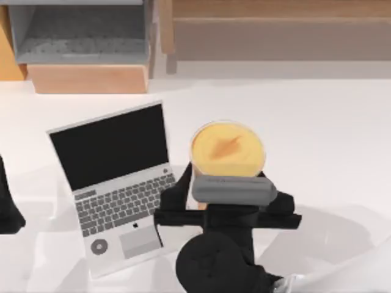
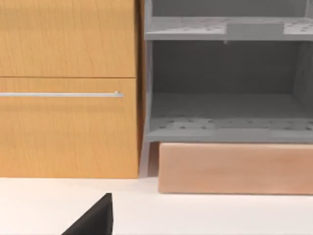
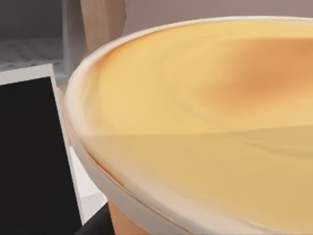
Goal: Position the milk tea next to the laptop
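Black fingers: the right gripper point(image 1: 227, 183) sits at the near side of the milk tea, a dark finger point(image 1: 178, 186) reaching along the cup's left flank. Whether the fingers are clamped on the cup or loose around it, I cannot tell; the arm's own grey block covers the contact.
Milk tea: the milk tea point(image 1: 227, 148) is right there near the middle of the table, just to the right of the laptop. Pale rim, yellow-orange top with a darker swirl. Cannot tell if it stands on the table or is lifted off it.
Close-up from the right wrist: the cup's top point(image 3: 210, 112) is huge and close, its pale rim curving round, orange-tan side below it, and the laptop's black screen point(image 3: 29, 156) just beside the cup.
Laptop: the laptop point(image 1: 119, 183) lies open on the left half of the table, turned at a slant, black screen toward the far edge, grey keyboard, trackpad and round sticker toward the near edge.
Right arm: the right arm point(image 1: 214, 265) comes in from the near edge, its dark bulk low in the top view.
Left arm: the left arm point(image 1: 7, 204) is parked at the table's left edge; I cannot tell how its fingers stand.
Table: the white table point(image 1: 330, 134) is bare on its right half.
Beyond the far edge: a wooden cabinet point(image 2: 68, 88) with a metal handle bar, and a grey shelf unit point(image 2: 225, 98) over a pale wooden base.
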Available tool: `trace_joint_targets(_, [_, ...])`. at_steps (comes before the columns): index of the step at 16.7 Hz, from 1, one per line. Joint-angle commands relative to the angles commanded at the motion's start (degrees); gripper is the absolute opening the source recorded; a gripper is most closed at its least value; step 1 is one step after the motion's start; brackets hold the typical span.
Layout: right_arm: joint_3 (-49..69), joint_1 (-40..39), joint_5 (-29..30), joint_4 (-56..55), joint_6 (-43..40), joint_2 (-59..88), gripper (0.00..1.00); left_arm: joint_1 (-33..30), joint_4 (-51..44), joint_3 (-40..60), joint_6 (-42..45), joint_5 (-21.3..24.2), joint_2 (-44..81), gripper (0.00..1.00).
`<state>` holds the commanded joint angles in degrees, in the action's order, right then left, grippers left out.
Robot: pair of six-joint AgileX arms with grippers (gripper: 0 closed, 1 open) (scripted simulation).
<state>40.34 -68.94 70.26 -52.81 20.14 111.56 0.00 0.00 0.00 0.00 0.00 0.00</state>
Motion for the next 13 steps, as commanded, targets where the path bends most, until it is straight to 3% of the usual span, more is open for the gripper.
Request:
trace_joint_targets(7, [-1.1, -0.2, -0.4, 0.6, -0.2, 1.4, 0.0, 0.0, 0.0, 0.0, 0.0, 0.0, 0.0, 1.0])
trace_joint_targets(13, [-1.1, -0.2, -0.4, 0.6, -0.2, 1.4, 0.45, 0.0, 0.0, 0.0, 0.0, 0.0, 0.0, 1.0])
